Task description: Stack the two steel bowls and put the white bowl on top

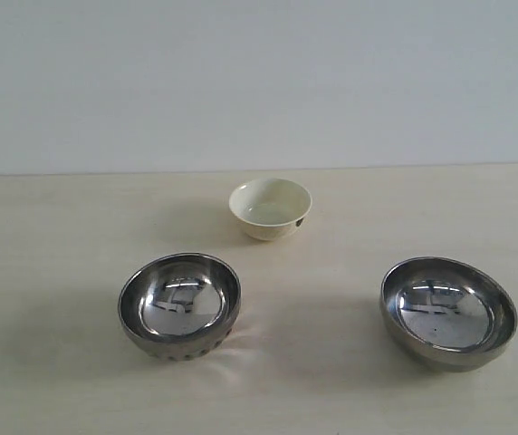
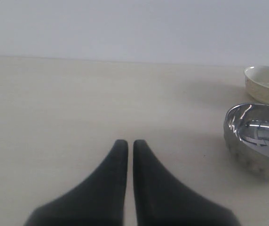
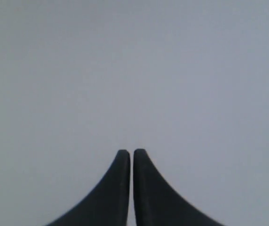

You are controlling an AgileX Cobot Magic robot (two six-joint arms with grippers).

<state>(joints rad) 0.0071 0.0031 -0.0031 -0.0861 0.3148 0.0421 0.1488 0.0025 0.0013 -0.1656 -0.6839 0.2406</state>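
Two shiny steel bowls stand apart on the pale table: one at the front left [image 1: 179, 304], one at the front right [image 1: 448, 311]. Behind and between them stands the small cream-white bowl [image 1: 270, 207], a dark mark on its side. No arm shows in the exterior view. In the left wrist view my left gripper [image 2: 130, 141] is shut and empty above bare table, with the left steel bowl [image 2: 257, 139] and the white bowl [image 2: 267, 84] off to one side. My right gripper [image 3: 131, 151] is shut and empty, facing only a plain grey wall.
The pale wooden table [image 1: 60, 236] runs back to a plain grey-white wall [image 1: 259, 82]. Nothing else stands on it in these views.
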